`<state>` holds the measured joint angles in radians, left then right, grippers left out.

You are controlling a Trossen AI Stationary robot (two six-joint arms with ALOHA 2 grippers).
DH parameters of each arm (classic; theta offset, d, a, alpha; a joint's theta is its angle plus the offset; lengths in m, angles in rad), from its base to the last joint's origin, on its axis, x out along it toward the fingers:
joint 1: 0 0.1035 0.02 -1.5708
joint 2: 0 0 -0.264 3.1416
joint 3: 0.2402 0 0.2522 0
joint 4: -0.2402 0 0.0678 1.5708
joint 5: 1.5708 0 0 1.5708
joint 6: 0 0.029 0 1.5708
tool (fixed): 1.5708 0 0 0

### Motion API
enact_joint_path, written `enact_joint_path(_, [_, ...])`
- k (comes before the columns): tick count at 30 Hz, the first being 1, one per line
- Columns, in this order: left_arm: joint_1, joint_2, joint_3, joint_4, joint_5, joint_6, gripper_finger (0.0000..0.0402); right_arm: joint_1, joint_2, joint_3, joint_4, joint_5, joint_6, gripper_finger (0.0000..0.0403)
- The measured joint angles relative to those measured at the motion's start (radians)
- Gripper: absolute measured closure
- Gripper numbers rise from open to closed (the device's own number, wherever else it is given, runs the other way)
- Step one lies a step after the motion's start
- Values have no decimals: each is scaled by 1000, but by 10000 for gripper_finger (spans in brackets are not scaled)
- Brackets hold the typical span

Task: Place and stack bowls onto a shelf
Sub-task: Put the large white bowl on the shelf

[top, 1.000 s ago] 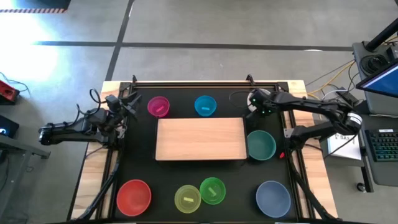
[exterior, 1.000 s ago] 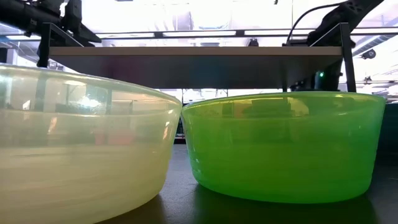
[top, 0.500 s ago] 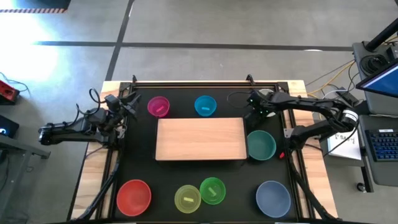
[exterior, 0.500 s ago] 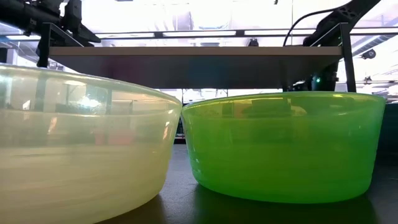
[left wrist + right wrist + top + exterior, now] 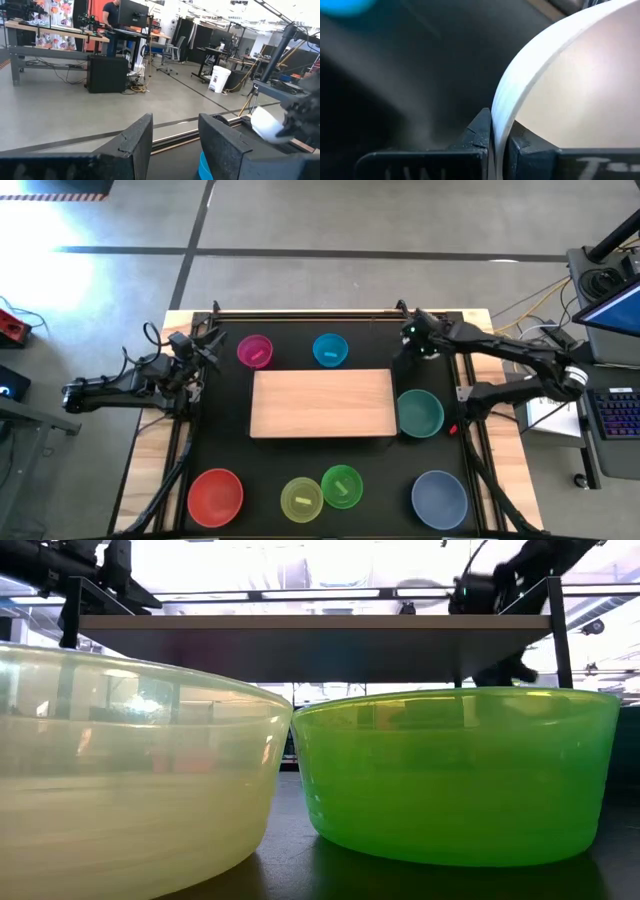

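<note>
Counter [image 5: 230,450] first: you see its black mat filling the wooden frame, with the shelf [image 5: 323,403], a pale wood board, lying flat at its middle. Along the near edge you find the red bowl [image 5: 216,493] at the left, the slate-blue bowl [image 5: 439,498] at the right, and between them the yellow-green bowl [image 5: 301,499] just beside the bright green bowl [image 5: 342,485]; from table height those two stand side by side, apparently touching. Just off the shelf's right end you see the teal-green bowl [image 5: 420,412]. Beyond the shelf's far edge sit the magenta bowl [image 5: 255,351] and the cyan bowl [image 5: 330,350], well apart from each other.

Your right claw [image 5: 410,336] hangs over the far right corner of the counter, beyond the teal-green bowl, its fingers pressed together on the rim of the white bowl [image 5: 570,75], one finger on each side of the wall. No bowl rests on the shelf yet.

Your left claw [image 5: 175,145] waits at the far left edge of the counter, beside the magenta bowl, its fingers spread and holding nothing.
</note>
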<state>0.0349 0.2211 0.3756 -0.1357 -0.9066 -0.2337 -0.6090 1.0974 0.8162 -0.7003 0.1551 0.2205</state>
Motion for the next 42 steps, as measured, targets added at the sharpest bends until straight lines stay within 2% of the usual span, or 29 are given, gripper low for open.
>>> enact_joint_path(2, [0, 1, 0, 0, 0, 0, 260, 0, -18, 53, 0, 2, -27, 395])
enact_joint_path(10, [0, 1, 0, 0, 0, 0, 260, 60, -12, 282, -5, -12, -320, 395])
enact_joint_path(15, [0, 1, 0, -1, 0, 0, 260, 134, 39, 394, -36, -159, -387, 395])
enact_joint_path(20, [0, 1, 0, -5, 0, 0, 260, 237, 93, 436, -58, -264, -445, 394])
enact_joint_path(42, [0, 1, 0, -69, 0, -11, 260, 604, 259, 544, -240, -284, -466, 394])
